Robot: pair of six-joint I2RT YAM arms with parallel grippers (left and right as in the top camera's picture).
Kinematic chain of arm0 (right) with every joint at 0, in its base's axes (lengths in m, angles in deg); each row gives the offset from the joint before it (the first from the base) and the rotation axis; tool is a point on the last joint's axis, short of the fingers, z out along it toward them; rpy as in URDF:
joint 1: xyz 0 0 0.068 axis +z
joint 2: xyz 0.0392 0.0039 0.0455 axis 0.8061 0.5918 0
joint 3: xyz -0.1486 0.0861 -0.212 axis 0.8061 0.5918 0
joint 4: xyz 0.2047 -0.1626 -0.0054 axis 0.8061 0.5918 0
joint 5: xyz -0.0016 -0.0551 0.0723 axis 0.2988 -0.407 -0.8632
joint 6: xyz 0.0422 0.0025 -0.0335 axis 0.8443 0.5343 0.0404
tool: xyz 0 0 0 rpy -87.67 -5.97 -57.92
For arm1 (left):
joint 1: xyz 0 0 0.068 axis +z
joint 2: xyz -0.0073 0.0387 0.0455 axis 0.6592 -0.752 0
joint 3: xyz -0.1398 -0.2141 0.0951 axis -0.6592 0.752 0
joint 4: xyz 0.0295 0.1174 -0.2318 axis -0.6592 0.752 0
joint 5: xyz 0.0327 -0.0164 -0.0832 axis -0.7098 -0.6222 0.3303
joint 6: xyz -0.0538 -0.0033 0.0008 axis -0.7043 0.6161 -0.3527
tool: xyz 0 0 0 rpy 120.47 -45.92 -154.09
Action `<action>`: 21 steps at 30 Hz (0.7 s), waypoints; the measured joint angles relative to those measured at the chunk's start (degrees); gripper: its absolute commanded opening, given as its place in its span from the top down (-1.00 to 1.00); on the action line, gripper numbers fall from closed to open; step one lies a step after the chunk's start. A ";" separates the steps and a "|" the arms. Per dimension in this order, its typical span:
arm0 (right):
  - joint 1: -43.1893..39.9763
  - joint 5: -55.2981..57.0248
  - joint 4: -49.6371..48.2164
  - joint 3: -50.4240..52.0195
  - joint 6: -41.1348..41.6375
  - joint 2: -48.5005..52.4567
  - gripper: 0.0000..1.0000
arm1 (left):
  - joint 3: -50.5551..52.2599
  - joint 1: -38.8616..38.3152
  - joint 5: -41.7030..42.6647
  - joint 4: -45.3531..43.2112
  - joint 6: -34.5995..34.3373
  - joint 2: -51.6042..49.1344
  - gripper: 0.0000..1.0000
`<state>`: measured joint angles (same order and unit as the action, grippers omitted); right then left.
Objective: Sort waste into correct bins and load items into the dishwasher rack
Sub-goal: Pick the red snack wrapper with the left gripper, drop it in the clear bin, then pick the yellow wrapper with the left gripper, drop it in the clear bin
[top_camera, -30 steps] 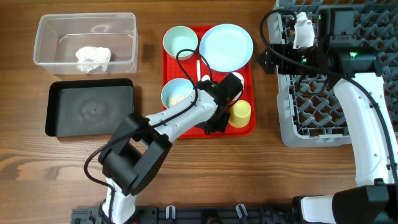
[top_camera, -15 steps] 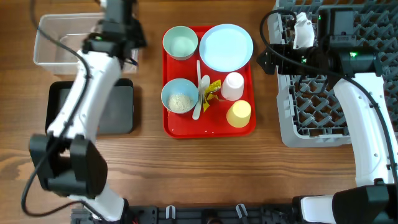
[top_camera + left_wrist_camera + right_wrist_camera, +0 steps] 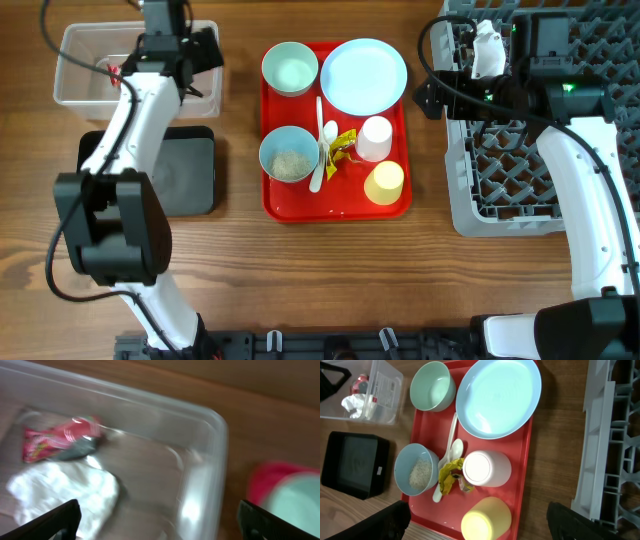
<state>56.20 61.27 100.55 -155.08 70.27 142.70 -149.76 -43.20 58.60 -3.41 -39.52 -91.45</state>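
Left pincer (image 3: pixel 157 522) gapes empty over the clear tub (image 3: pixel 220 450), bare floor between napkin (image 3: pixel 60 492) and side wall

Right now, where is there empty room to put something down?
The biggest bare patch of table is in front of the red tray, toward the robot. A bare strip runs between the red tray and the black tray. The red tray itself is crowded, and its gap to the rack is narrow.

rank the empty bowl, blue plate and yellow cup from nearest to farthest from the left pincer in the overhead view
1. empty bowl, red tray's top-left corner
2. blue plate, tray's top right
3. yellow cup, tray's bottom-right corner
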 measured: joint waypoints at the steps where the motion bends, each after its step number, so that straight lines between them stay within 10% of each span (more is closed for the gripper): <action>1: 0.00 0.00 0.02 0.00 0.00 0.00 -0.84 | -0.02 -1.29 2.05 2.47 1.16 0.81 -0.93; 9: 0.00 1.62 -0.22 0.00 -0.02 0.00 -0.85 | -0.11 -22.16 12.83 14.16 11.91 3.13 -0.82; 21: 0.02 5.79 0.92 0.00 -0.02 0.00 -0.85 | -0.11 -31.41 13.70 15.89 13.46 -3.89 -0.47</action>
<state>56.22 67.07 101.47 -155.08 70.25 142.70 -149.87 -74.60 72.31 12.48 -26.06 -95.34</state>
